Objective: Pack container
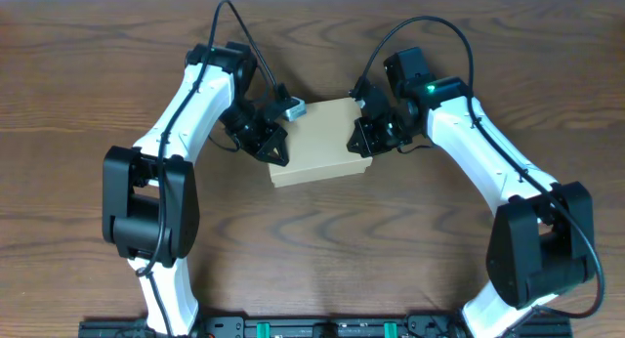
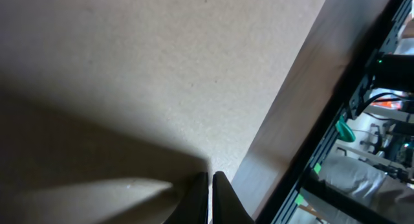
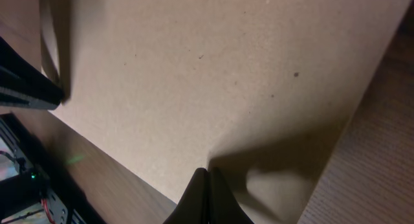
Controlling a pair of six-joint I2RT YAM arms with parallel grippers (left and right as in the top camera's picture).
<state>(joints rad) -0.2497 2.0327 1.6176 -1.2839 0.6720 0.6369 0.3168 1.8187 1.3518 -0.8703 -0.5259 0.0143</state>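
Closed plain tan container (image 1: 320, 143) between left gripper (image 1: 278, 152) and right gripper (image 1: 358, 143), jaws of both together.

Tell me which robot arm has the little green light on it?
The right arm, reaching onto the box. A green light glows near its wrist; the left arm shows none.

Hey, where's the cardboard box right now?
Overhead, the cardboard box sits at the table's centre, between the left gripper at its left edge and the right gripper at its right edge.
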